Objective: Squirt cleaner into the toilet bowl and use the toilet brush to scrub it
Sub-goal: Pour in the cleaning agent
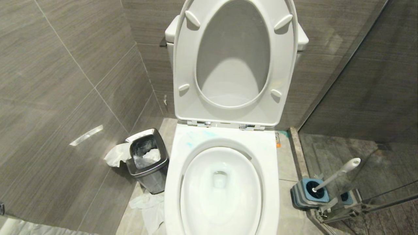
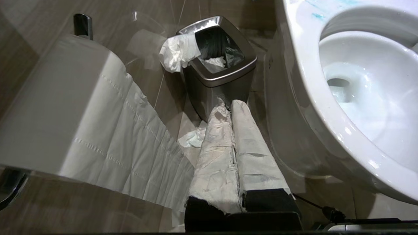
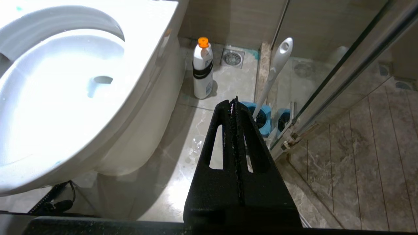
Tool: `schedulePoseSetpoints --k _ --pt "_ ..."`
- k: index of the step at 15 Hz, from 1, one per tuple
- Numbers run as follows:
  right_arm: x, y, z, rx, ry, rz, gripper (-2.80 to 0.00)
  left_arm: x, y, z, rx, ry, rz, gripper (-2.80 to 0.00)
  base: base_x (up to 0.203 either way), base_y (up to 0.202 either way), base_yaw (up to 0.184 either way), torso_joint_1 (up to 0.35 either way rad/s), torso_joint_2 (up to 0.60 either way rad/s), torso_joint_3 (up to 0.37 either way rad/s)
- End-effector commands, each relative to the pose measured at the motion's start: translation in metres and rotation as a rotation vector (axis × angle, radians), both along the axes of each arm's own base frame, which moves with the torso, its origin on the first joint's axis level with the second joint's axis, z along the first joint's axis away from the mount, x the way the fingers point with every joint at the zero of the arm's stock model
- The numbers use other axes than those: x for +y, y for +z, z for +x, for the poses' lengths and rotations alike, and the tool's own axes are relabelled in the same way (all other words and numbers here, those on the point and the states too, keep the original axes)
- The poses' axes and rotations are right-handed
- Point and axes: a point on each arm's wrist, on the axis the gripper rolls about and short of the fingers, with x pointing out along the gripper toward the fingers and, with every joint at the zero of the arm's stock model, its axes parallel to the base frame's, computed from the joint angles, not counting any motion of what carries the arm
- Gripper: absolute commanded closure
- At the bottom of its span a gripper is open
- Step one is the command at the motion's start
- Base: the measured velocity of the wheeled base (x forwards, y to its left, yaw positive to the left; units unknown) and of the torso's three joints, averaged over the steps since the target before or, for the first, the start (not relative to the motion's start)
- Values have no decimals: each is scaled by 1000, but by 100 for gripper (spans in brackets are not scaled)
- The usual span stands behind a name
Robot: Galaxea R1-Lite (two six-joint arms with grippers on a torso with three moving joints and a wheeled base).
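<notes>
Head view is showing the toilet bowl point(image 1: 220, 182) open, seat up, faint blue smears on its rim. Toilet brush point(image 1: 336, 174) is standing in its blue holder point(image 1: 308, 194) on the floor to the right, the cleaner point(image 3: 202, 68) upright just beside the toilet base. Left gripper point(image 2: 230, 106), apparently paper-wrapped, and right gripper point(image 3: 233, 104) are both hanging low with fingers pressed together, holding nothing.

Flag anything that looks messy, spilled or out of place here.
Tissue hangs over the rim of the waste bin, and more tissue lies crumpled on the floor beside it. Blue smears mark the toilet rim behind the bowl.
</notes>
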Motion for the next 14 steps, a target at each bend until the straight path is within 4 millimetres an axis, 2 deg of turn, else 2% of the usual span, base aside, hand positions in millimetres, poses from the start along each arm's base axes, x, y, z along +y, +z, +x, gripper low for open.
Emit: schedulePoseSetpoints --k 1,14 --pt "0 0 0 1 1 0 0 0 0 0 1 0 0 0 0 0 0 2 -7 -188" --pt "0 0 0 1 1 -2 0 0 0 0 -2 0 -1 0 0 0 0 4 2 -197"
